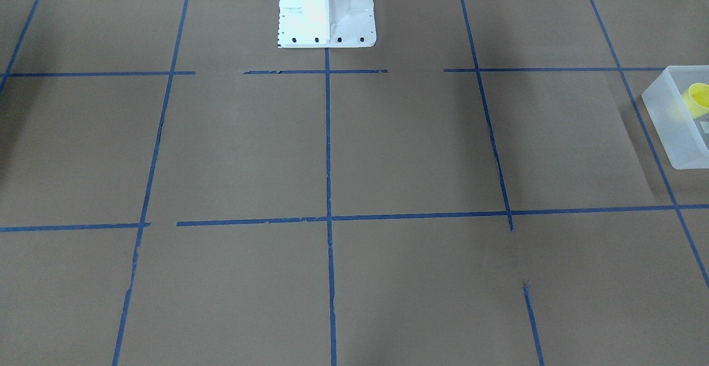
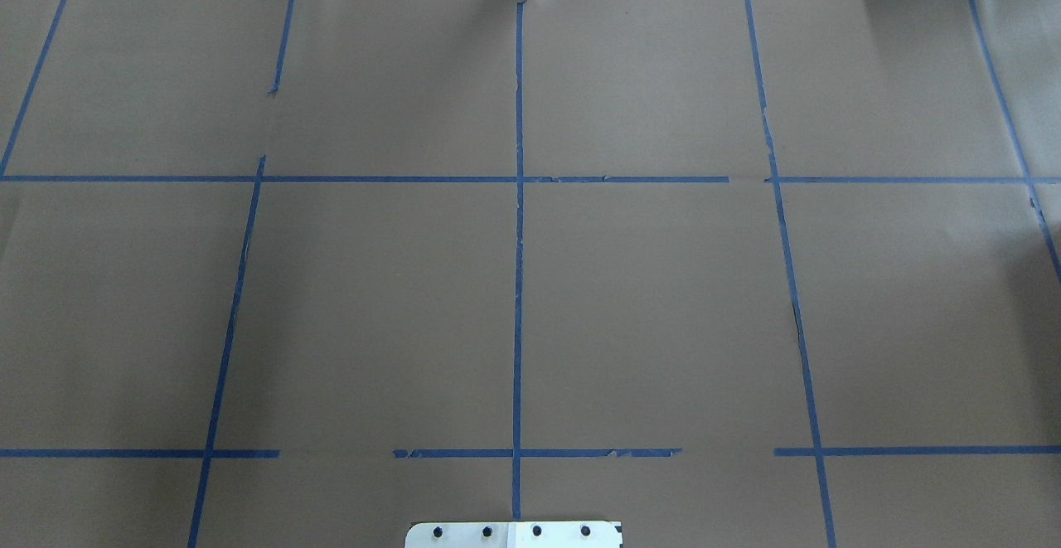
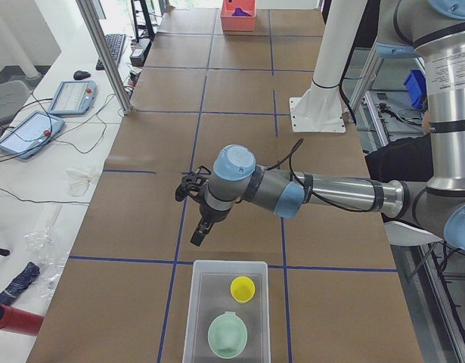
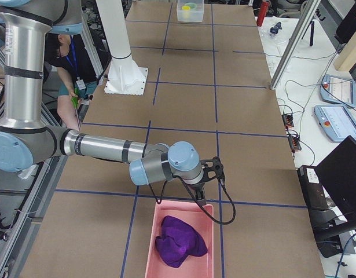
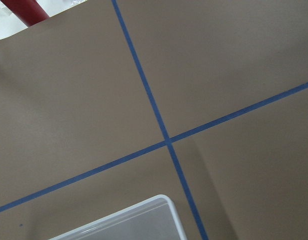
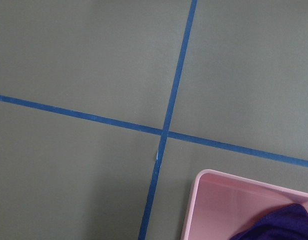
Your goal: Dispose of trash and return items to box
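The box (image 3: 228, 263), a frosted white bin, sits at the table's end on my left. In it are the yellow cup (image 3: 243, 288) and a pale mint bowl (image 3: 227, 335). The box (image 1: 664, 117) and cup (image 1: 699, 99) also show at the right edge of the front-facing view. One corner of the box (image 5: 143, 215) shows in the left wrist view. My left gripper (image 3: 196, 237) hangs above the table just beyond the box; I cannot tell whether it is open or shut. My right gripper (image 4: 199, 196) hangs over the near rim of a pink bin; I cannot tell its state.
The pink bin (image 4: 151, 231) at the table's right end holds a purple cloth (image 4: 180, 242); both show in the right wrist view, the bin (image 6: 204, 200) and the cloth (image 6: 279, 225). The white robot base (image 1: 327, 11) stands mid-table. Tablets and cables lie beyond the far edge (image 3: 32, 128).
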Available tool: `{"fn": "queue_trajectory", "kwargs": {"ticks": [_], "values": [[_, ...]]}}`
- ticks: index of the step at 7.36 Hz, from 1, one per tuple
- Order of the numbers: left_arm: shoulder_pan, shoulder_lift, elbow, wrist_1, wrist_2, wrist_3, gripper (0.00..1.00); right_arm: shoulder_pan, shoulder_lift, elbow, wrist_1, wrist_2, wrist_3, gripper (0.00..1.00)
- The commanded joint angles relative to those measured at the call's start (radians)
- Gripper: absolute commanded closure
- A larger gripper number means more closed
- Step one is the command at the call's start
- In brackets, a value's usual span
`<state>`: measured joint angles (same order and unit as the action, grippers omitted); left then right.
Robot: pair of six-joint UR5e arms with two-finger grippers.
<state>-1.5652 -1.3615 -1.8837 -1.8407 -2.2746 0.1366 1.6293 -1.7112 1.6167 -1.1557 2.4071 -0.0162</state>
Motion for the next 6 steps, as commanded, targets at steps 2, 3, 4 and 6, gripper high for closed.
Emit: {"fn": "queue_trajectory", "kwargs": {"ticks": [2, 3, 4, 6], "values": [[0.001, 0.013, 0.113, 0.089, -0.063, 0.046, 0.0, -0.009, -0.054, -0.009, 0.03, -0.014, -0.015, 0.0], [-0.003, 0.022, 0.121, 0.09, -0.062, 0.046, 0.0, -0.009, -0.074, -0.018, 0.018, -0.002, 0.001, 0.0], [-0.003, 0.024, 0.124, 0.092, -0.057, 0.044, 0.0, -0.009, -0.079, -0.017, 0.017, 0.006, 0.002, 0.0], [-0.003, 0.022, 0.115, 0.179, -0.059, 0.037, 0.0, -0.117, -0.073, -0.006, -0.022, 0.015, 0.001, 0.0]]}}
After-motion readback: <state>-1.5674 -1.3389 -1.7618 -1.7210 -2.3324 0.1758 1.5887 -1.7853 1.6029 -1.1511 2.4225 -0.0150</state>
